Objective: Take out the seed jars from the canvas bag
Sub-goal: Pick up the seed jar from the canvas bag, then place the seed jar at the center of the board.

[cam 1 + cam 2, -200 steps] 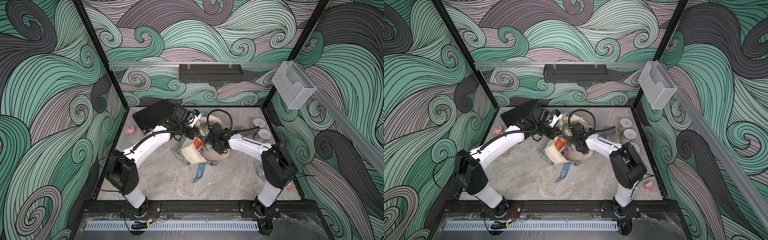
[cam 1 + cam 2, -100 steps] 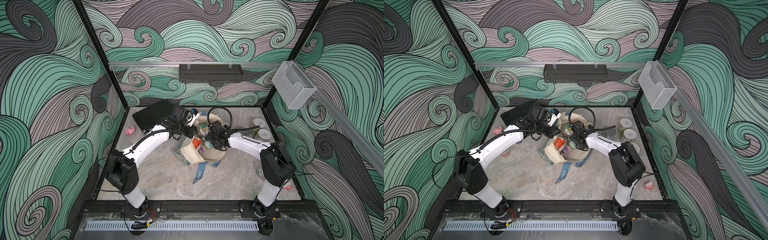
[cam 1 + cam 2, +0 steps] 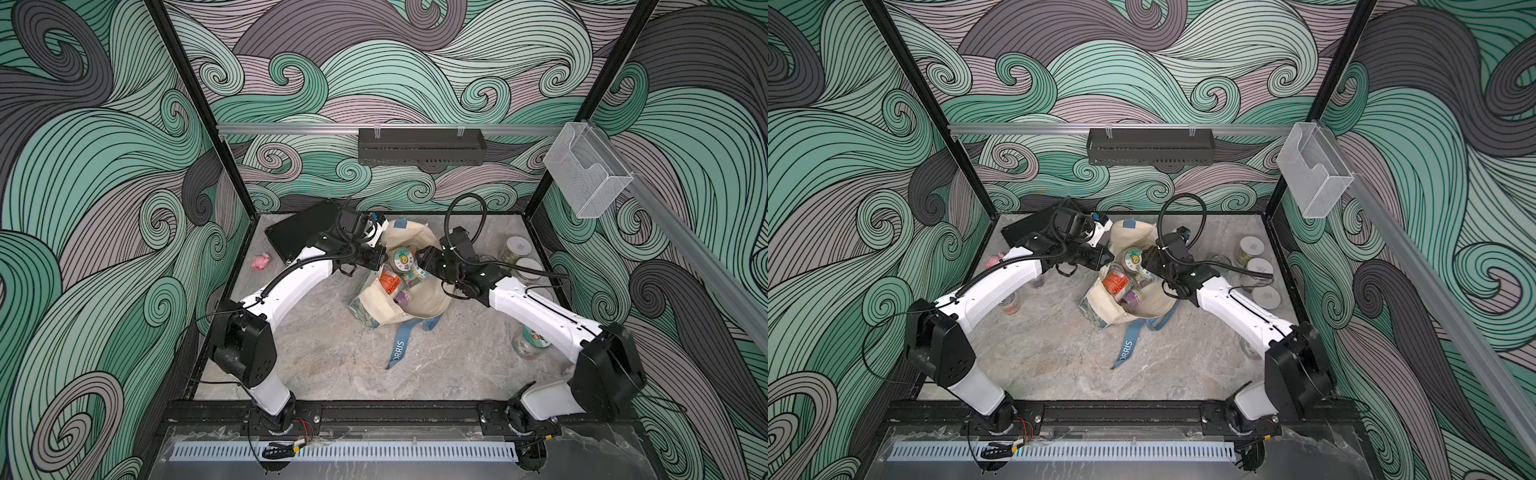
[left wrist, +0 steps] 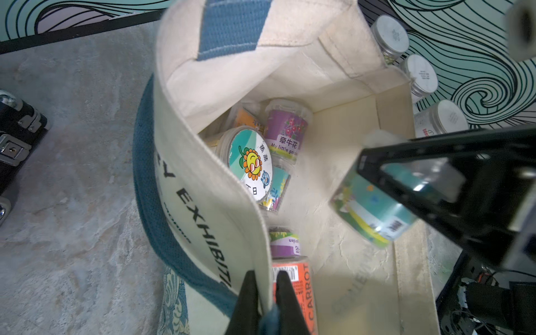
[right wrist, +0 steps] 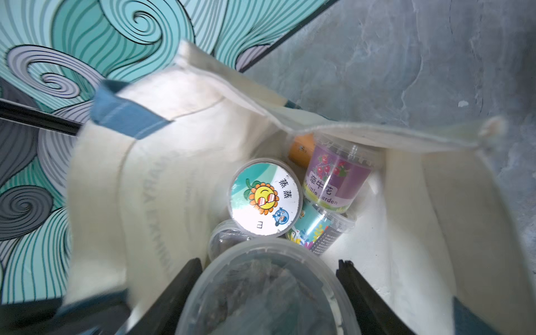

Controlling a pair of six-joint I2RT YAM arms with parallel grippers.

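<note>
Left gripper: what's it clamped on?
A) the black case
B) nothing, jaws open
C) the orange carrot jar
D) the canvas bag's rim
D: in the left wrist view the left gripper has both fingers pinched shut on the rim of the canvas bag, one finger outside the wall and one inside.

The clear-lidded jar (image 5: 261, 295) pinched in the right gripper (image 5: 268, 262) ran off the frame edge, label unseen. Just past the left gripper (image 4: 266, 275), the canvas bag (image 4: 203, 162) rim hid part of the orange carrot jar (image 4: 301, 278). The right arm covered part of a cartoon-lidded jar (image 3: 535, 337).
</note>
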